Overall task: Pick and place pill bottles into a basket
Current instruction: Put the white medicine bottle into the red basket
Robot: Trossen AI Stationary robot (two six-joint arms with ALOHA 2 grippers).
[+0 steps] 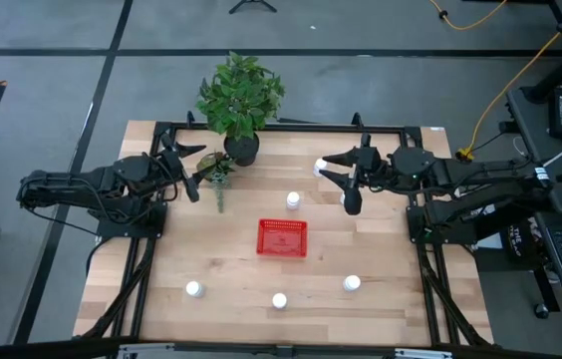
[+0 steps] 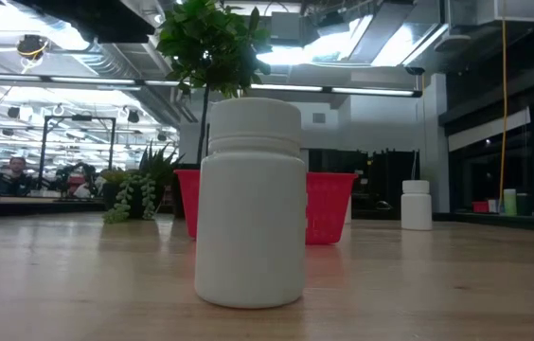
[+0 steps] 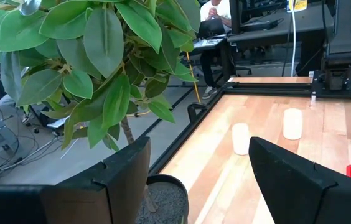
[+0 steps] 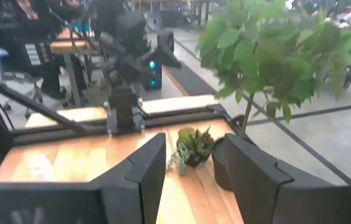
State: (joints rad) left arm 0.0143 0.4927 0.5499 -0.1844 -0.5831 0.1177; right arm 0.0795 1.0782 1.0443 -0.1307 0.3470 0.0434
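Note:
Six white pill bottles show in the high view: one [image 1: 293,199] beyond the red basket [image 1: 282,237], two [image 1: 320,167] at the far right, and three near the front edge [image 1: 193,289], [image 1: 279,300], [image 1: 352,283]. The front middle one stands upright close in the low view [image 2: 250,204], with the basket [image 2: 329,206] behind it. My left gripper [image 1: 198,174] is open and empty at the far left, beside the plant pot [image 1: 242,150]. My right gripper [image 1: 336,184] is open and empty at the far right, with one far-right bottle by its far fingertip.
A leafy plant in a dark pot [image 3: 163,196] stands at the far edge. A small succulent [image 1: 216,172] sits just in front of my left gripper and shows in the right wrist view [image 4: 191,146]. A black frame runs along the table's edges [image 1: 291,128].

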